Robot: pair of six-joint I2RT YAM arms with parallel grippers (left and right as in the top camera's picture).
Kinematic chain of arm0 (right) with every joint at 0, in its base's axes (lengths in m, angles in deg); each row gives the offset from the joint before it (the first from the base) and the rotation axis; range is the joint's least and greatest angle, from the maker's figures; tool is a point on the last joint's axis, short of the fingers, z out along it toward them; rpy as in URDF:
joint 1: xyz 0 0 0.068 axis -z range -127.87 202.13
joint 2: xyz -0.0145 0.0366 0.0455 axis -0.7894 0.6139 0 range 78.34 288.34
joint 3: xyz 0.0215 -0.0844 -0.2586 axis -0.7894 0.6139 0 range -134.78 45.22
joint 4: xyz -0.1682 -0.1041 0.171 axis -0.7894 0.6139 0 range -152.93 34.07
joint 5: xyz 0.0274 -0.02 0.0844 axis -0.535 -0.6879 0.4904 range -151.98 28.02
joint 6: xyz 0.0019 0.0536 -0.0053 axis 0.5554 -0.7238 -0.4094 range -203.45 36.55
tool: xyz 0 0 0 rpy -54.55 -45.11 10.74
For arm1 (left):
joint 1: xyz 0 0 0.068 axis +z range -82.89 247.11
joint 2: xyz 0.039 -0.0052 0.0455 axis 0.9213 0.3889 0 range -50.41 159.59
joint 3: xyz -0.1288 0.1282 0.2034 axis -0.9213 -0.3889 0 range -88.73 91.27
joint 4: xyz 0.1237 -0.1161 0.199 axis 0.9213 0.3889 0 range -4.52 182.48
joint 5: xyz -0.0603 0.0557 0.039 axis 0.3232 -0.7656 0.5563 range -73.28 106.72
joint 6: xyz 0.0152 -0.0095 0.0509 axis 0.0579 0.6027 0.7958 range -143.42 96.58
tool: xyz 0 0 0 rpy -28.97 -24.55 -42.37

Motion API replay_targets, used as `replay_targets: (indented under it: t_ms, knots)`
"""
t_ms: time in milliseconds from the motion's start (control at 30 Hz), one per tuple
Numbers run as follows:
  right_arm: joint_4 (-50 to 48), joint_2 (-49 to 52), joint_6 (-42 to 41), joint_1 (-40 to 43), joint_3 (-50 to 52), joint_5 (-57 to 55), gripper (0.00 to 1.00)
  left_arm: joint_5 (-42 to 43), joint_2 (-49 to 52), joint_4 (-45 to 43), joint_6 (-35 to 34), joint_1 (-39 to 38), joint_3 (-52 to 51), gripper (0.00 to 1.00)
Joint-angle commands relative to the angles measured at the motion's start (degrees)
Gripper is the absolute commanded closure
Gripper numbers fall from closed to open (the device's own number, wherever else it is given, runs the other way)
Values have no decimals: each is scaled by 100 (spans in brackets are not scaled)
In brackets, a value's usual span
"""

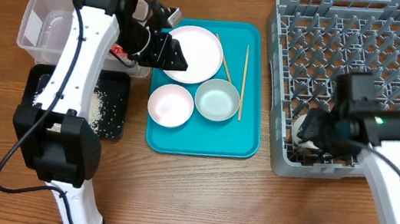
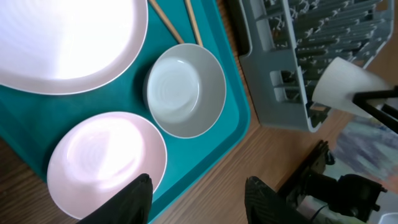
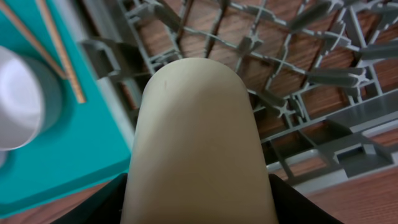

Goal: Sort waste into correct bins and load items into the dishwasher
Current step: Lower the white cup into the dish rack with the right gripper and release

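My right gripper (image 3: 199,208) is shut on the small white cup (image 3: 196,137) and holds it over the front left corner of the grey dishwasher rack (image 1: 364,41). The cup (image 1: 308,126) is partly hidden by that arm in the overhead view. My left gripper (image 2: 200,198) stands open and empty, above the teal tray's left side. On the tray lie a large plate (image 1: 192,53), a small pink plate (image 1: 170,104), a grey-blue bowl (image 1: 217,100) and two chopsticks (image 1: 243,79). Rice scraps (image 1: 107,111) lie in the black tray (image 1: 119,78). The clear tub (image 1: 41,25) stands behind it.
The teal serving tray (image 1: 204,140) lies between the bins and the rack. A bit of red (image 1: 121,51) shows by the left arm at the tub's edge. Bare wooden table (image 1: 212,199) runs along the front.
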Motion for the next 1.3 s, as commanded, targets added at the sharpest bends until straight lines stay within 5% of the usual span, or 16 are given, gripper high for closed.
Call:
replay_targets:
  t_ms: [0, 167, 233, 333, 733, 1000, 1267]
  knots:
    - [-15, 330, -98, -24, -151, -267, 41, -280, 26, -13, -83, -122, 48, 49]
    - [70, 614, -98, -24, -151, -264, 36, -413, 26, -26, -85, -203, 48, 49]
    - [68, 632, -98, -24, -151, -251, 19, -413, 26, -31, -85, -216, 48, 49]
    - [63, 625, -96, -24, -190, -234, 8, -413, 26, -31, -83, -216, 48, 46]
    - [155, 616, 79, -140, -2048, 649, 11, -525, 24, -26, -61, -214, 79, 46]
    - [-409, 820, -103, -750, -2044, 872, 14, -981, -269, -2, -286, -286, 278, 53]
    - [-535, 1008, -273, -793, -2044, 916, 13, -2876, -391, 98, -1268, -887, 264, 49]
